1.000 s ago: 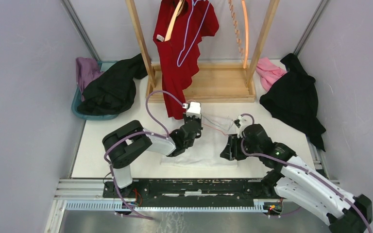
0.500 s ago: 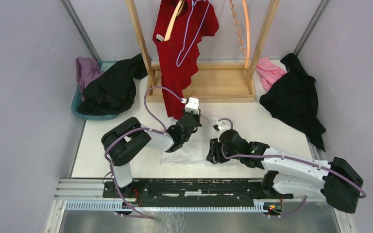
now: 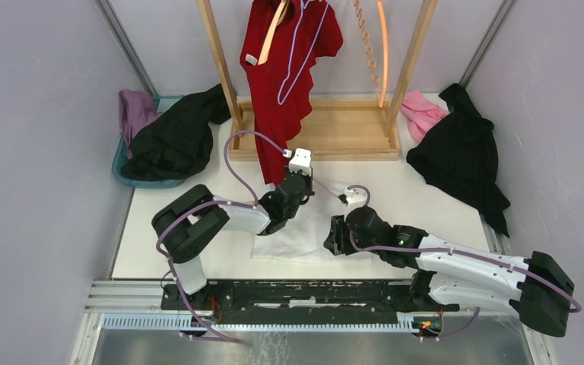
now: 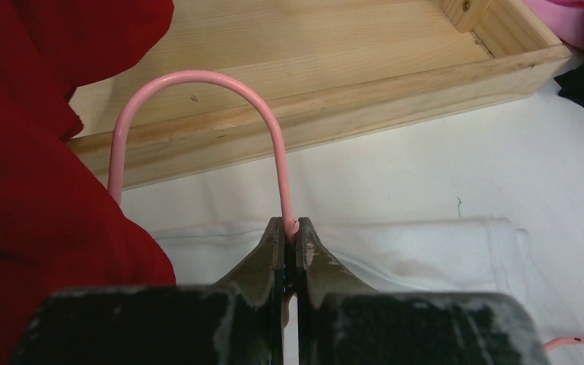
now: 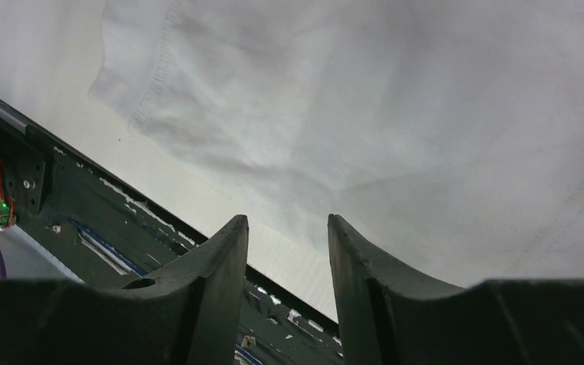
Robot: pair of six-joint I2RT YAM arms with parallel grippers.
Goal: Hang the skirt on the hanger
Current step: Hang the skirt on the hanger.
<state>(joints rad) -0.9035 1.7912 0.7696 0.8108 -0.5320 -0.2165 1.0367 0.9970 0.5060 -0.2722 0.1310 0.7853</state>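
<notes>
The white skirt [image 3: 304, 236] lies flat on the table in front of the arms. My left gripper [image 3: 298, 188] is shut on the stem of a pink wire hanger [image 3: 325, 190] at the skirt's far edge. In the left wrist view the hanger's hook [image 4: 198, 80] arches up from the left gripper [image 4: 291, 226], in front of the rack's wooden base. My right gripper [image 3: 329, 242] hovers open above the skirt's near right part. The right wrist view shows the right gripper [image 5: 287, 224] with nothing between its fingers, over the skirt's hem [image 5: 365, 114] and the table's front edge.
A wooden rack [image 3: 350, 129] stands at the back with a red garment [image 3: 289, 68] hanging down to the table beside my left gripper. A teal basket [image 3: 122, 171] of dark clothes sits far left. A black garment [image 3: 460, 156] and a pink cloth [image 3: 422, 110] lie far right.
The right arm has swung left and stretched out low, bringing its open gripper over the skirt's near right part. The left gripper, still holding the hanger, has shifted slightly away.
</notes>
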